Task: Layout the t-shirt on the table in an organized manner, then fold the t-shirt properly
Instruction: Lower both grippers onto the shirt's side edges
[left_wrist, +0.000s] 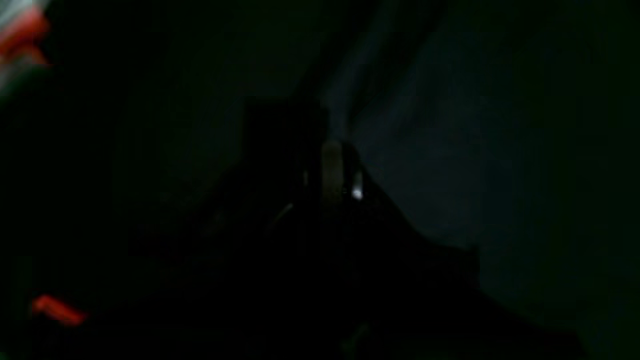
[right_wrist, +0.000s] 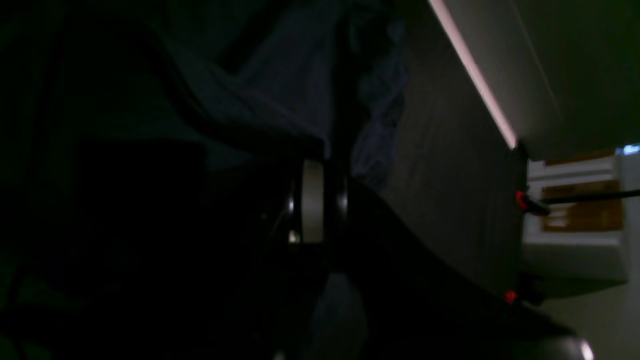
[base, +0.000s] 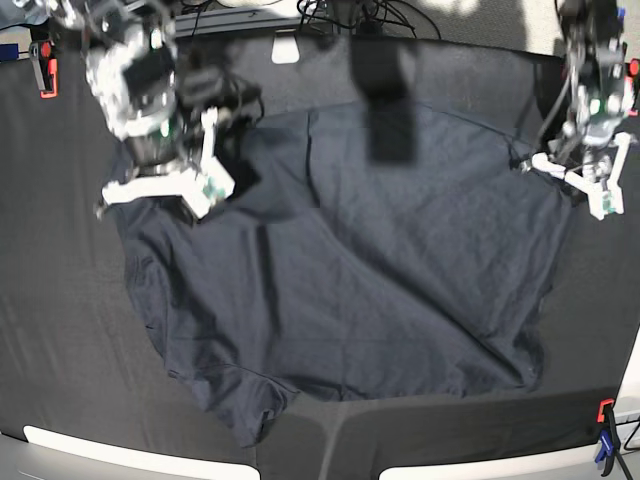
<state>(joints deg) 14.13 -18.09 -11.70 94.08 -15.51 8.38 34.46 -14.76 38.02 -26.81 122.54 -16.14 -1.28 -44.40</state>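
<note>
T-shirt (base: 340, 270) looks thin, limp, crease-prone; left gripper (base: 528, 160) and right gripper (base: 215, 140) pinch its far corners, best holds

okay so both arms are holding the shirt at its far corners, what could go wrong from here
1. The t-shirt lies skewed, its near corner bunched; pulling unevenly may deepen the creases.
2. Shirt and table cloth are both dark, so edges are easy to misjudge.
3. The left gripper and right gripper pinch thin fabric that might slip.
</note>
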